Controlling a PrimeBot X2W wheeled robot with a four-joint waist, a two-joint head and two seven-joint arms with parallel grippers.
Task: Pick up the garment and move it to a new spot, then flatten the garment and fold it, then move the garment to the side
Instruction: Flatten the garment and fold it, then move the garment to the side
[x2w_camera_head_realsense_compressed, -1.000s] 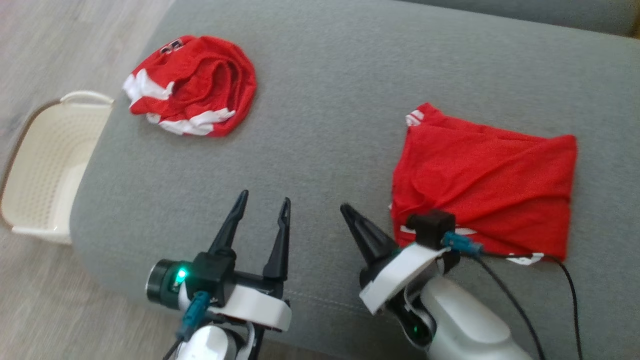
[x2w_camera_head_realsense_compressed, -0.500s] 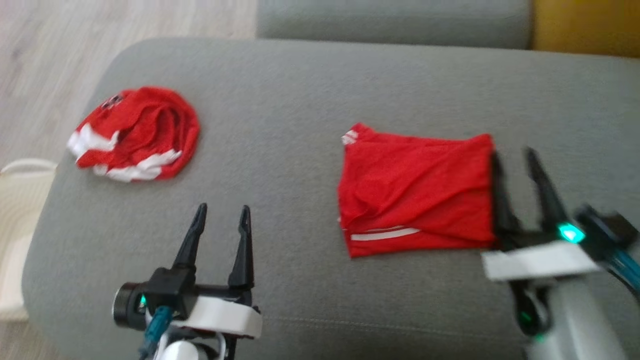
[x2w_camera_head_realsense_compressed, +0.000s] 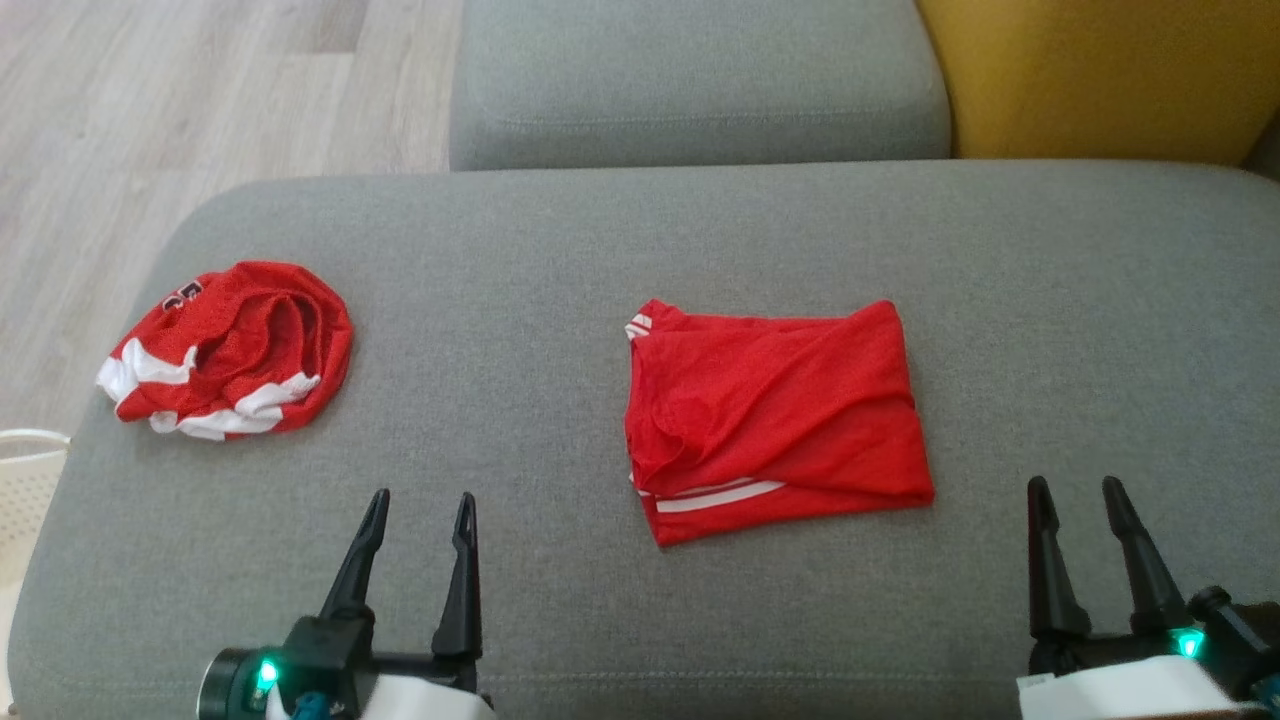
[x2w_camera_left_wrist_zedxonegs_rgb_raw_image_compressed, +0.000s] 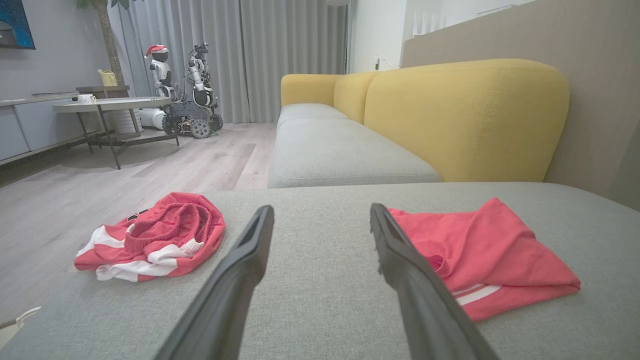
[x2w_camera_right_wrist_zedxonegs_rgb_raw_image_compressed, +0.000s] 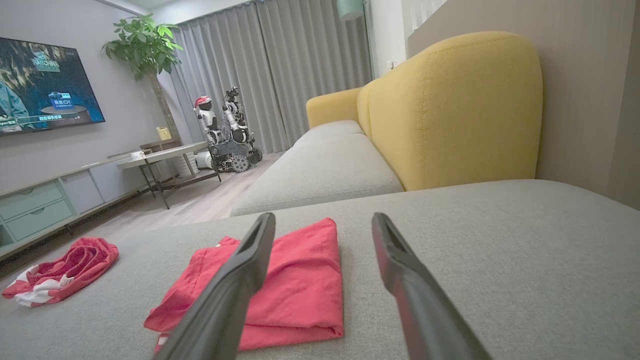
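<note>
On the head view I see the folded red garment (x2w_camera_head_realsense_compressed: 775, 420) lying flat mid-way along the grey sofa seat (x2w_camera_head_realsense_compressed: 560, 260), between my two tools and touching neither. The left tool (x2w_camera_head_realsense_compressed: 423, 495) and the right tool (x2w_camera_head_realsense_compressed: 1075, 481) both stand wide over bare fabric. A crumpled red-and-white garment (x2w_camera_head_realsense_compressed: 225, 350) sits well apart to the left, near a cream basket (x2w_camera_head_realsense_compressed: 25, 480) off the seat's edge.

On the left wrist view, grey seat runs from the fingers (x2w_camera_left_wrist_zedxonegs_rgb_raw_image_compressed: 235, 270) to the yellow backrest (x2w_camera_left_wrist_zedxonegs_rgb_raw_image_compressed: 465, 120).

On the right wrist view, one finger crosses in front of the folded garment.
</note>
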